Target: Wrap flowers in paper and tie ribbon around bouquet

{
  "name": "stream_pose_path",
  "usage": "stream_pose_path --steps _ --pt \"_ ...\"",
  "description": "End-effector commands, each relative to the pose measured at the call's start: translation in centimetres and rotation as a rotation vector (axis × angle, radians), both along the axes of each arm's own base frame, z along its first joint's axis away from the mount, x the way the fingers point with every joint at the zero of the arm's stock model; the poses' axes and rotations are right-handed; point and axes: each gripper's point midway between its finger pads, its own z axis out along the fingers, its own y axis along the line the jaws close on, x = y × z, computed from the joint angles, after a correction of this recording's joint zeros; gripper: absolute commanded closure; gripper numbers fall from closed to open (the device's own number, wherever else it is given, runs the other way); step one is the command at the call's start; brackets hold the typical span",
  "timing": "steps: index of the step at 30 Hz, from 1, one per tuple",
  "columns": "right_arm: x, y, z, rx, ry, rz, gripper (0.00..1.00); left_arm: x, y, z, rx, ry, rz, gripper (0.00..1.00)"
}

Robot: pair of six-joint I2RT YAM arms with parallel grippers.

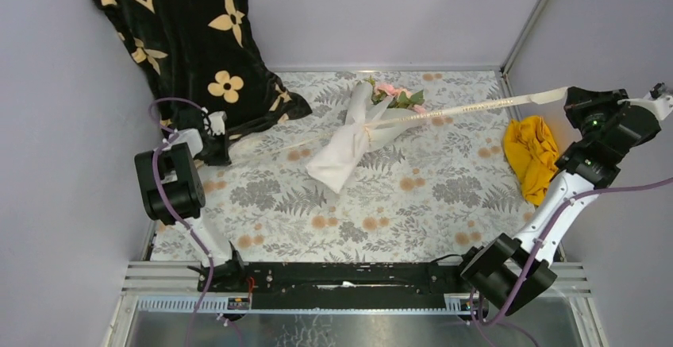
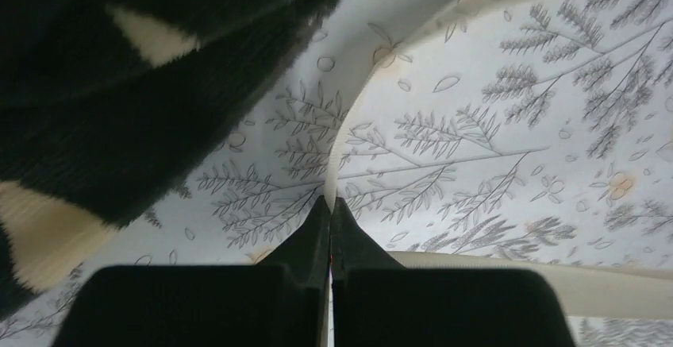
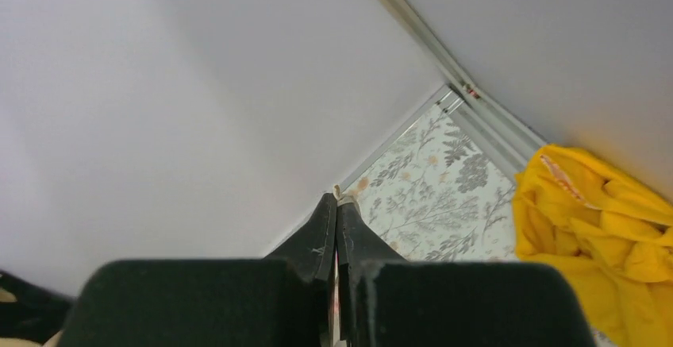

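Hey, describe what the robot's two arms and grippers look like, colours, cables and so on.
The left arm and right arm both have chunky black joint housings joined by white links, with a purple cable looping along each. The left gripper and right gripper each end in two tapered matte black fingers.

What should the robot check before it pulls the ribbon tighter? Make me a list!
1. Left end effector pinching the ribbon: ok, shut on it.
2. Right end effector pinching the other end: ok, shut on it.
3. Ribbon crosses the bouquet: ok, around its middle.
4. Flowers wrapped in the paper: ok, roses poke out of the top.
5. Knot made: cannot tell, too small to see.
6. Yellow cloth out of the ribbon's way: ok, it lies off to the side.
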Motion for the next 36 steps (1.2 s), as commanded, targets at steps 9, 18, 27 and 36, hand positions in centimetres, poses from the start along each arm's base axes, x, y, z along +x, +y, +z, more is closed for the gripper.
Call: stream_pose_path --steps 9,18,27,36 --pt "-2.9 -7.4 2.4 0.016 -0.062 -0.262 1.00 -6.7 7.6 -3.5 0.235 0.120 -0.019 1.00" --pt "-4.9 -10.2 -3.8 0.080 0.045 -0.346 1.00 -6.5 8.5 -2.5 0.274 0.098 -0.059 1.00" --pt "-5.0 -11.6 -3.3 0.069 0.066 -0.372 1.00 -6.6 10.7 -2.9 0.345 0.110 -0.032 1.00" --pt "1.5 1.3 -3.4 -0.024 0.137 -0.003 1.00 -2.7 -3.0 2.8 0.194 0.028 -0.324 1.00"
